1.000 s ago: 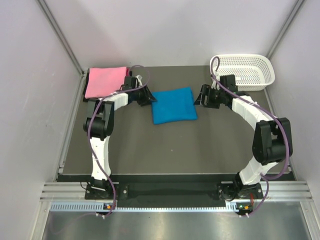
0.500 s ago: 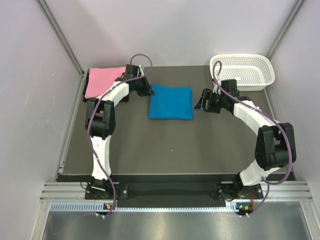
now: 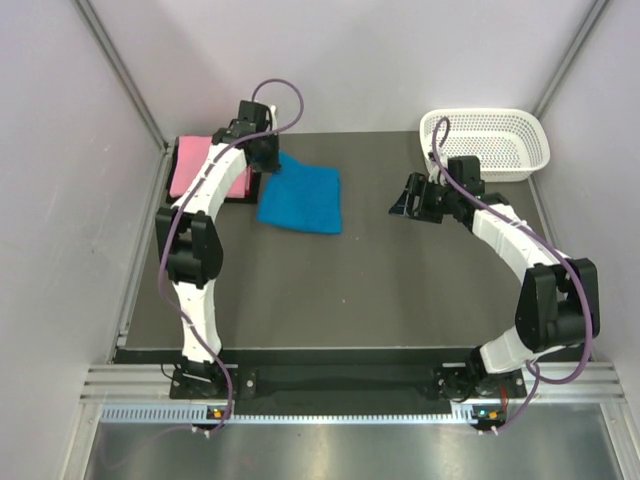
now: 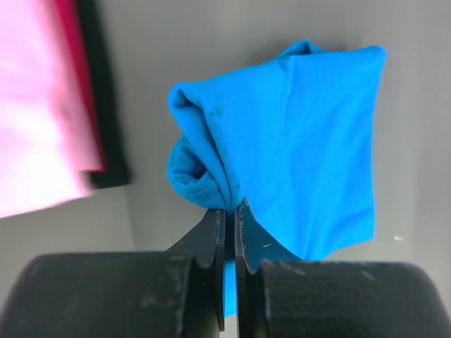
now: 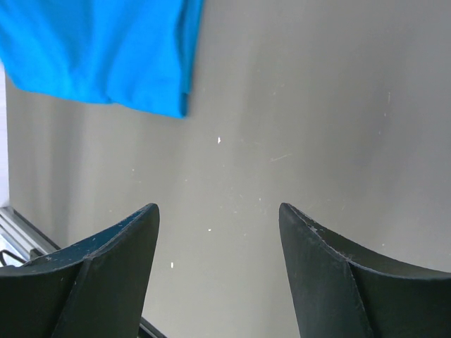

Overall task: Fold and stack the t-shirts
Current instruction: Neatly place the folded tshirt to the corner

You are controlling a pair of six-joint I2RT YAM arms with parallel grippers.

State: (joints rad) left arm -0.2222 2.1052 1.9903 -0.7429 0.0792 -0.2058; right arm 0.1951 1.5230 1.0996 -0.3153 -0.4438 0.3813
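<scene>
two arms reach over the dark bench [image 3: 380, 285], one from each near corner. the left tool [image 3: 266, 160] sits at the far left. its jaws are pressed together on a bunched corner of the turquoise-blue t-shirt [image 3: 303, 200]. in the left wrist view the cloth gathers into a thick roll right at the fingertips, and the rest of the shirt spreads away from them in a smooth folded panel. from above, this shirt lies askew on the bench, left of centre, with its far-left corner drawn up to the tool. whether the rest of it rests fully on the bench i cannot tell.

just beside that corner, in the far-left corner of the bench, lies the pink t-shirt [image 3: 195, 165], folded flat. it rests on the dark maroon-black t-shirt [image 4: 109, 120], of which only a narrow edge shows along the pink one's side. the left arm crosses above the pink shirt's right part.

the right tool [image 3: 404, 200] has its fingers spread wide and grips nothing. it is over bare bench right of centre, well apart from the blue shirt. in the right wrist view only the shirt's edge shows, at the upper left. the white perforated basket [image 3: 520, 160] stands in the far-right corner, just behind the right arm.
</scene>
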